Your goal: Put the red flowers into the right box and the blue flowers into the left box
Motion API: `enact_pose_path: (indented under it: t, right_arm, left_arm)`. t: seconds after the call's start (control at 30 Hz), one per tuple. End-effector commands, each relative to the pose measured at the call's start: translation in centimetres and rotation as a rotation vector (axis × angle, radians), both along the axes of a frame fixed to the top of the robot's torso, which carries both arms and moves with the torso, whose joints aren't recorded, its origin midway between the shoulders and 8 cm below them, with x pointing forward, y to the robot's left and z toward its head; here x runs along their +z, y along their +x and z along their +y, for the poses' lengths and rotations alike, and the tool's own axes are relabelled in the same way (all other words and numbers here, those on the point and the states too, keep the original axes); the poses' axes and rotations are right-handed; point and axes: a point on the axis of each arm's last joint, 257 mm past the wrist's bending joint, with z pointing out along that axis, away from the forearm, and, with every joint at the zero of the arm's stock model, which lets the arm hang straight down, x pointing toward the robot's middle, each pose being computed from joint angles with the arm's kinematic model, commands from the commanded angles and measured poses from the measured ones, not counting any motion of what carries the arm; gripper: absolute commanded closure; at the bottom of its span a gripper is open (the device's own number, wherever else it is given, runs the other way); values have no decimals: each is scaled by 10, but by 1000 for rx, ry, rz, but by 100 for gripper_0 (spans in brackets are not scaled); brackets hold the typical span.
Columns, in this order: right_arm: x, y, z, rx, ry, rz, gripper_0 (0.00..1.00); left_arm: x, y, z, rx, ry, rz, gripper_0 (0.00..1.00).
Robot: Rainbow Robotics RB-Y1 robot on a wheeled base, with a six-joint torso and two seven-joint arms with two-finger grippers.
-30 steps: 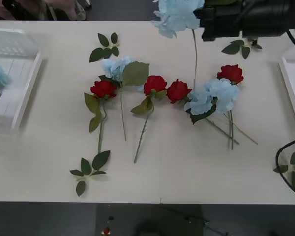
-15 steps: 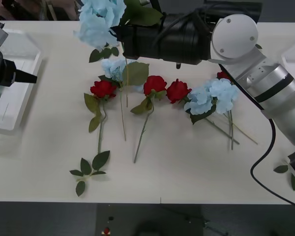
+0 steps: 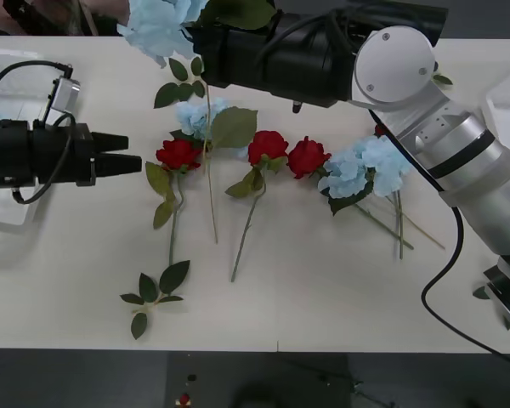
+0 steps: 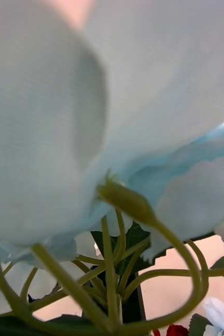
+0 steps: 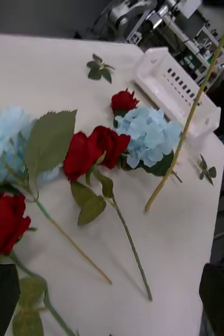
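Note:
My right gripper (image 3: pixel 202 36) reaches across the far side of the table, shut on a blue flower (image 3: pixel 160 22) held in the air. Its petals (image 4: pixel 112 105) fill the right wrist view, and its stem (image 3: pixel 206 127) hangs down. My left gripper (image 3: pixel 129 163) is open, level with the leftmost red flower (image 3: pixel 178 155) and just left of it. Two more red flowers (image 3: pixel 268 146) (image 3: pixel 308 157) lie mid-table. Blue flowers (image 3: pixel 200 115) (image 3: pixel 370 166) lie among them. The left box (image 3: pixel 21 68) is partly hidden behind my left arm. The right box (image 3: pixel 508 106) (image 5: pixel 174 89) is at the right edge.
Loose green leaf sprigs lie near the front left (image 3: pixel 157 289), at the back (image 3: pixel 183 81) and at the right edge (image 3: pixel 491 292). My right arm's black cable (image 3: pixel 442 289) loops over the right part of the table. The front strip of table is bare.
My left arm has come in from the left box toward the leftmost red flower. My right gripper has shifted the held blue flower slightly further left.

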Motion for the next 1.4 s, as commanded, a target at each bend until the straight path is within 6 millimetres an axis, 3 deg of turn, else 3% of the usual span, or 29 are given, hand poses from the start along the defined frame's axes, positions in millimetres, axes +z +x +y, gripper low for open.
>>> enact_pose_path:
  t: [0.03,0.37,0.4,0.47,0.5,1.07,1.1,1.13,1.17,1.27,1.4]
  right_arm:
    - [30,-12,21,37,48,-12,100]
    - [34,-17,24,57,76,18,100]
    - [34,-17,24,59,79,22,100]
    - [35,-18,25,63,84,28,100]
    - [36,-19,25,66,87,28,100]
    - [36,-19,25,67,93,47,100]
    - [36,-18,24,63,87,42,84]
    - [36,-18,23,63,70,31,57]
    - [32,-19,23,67,55,34,47]
    - [26,-18,18,71,18,36,28]
    - [20,-20,14,83,-20,46,22]
  left_arm:
    - [20,-10,-42,-81,4,-91,0]
    - [14,-1,-108,-102,15,-117,0]
    - [14,-2,-113,-106,9,-117,19]
    - [16,-1,-119,-103,-11,-113,91]
    - [17,-1,-120,-103,-15,-113,100]
    - [23,-3,-119,-111,-11,-126,100]
    - [23,-3,-119,-111,-13,-125,100]
    - [23,-3,-119,-111,-13,-125,100]
    - [24,-3,-119,-111,-14,-127,100]
    - [25,-3,-119,-110,-17,-128,100]
    - [27,0,-114,-98,-16,-129,100]
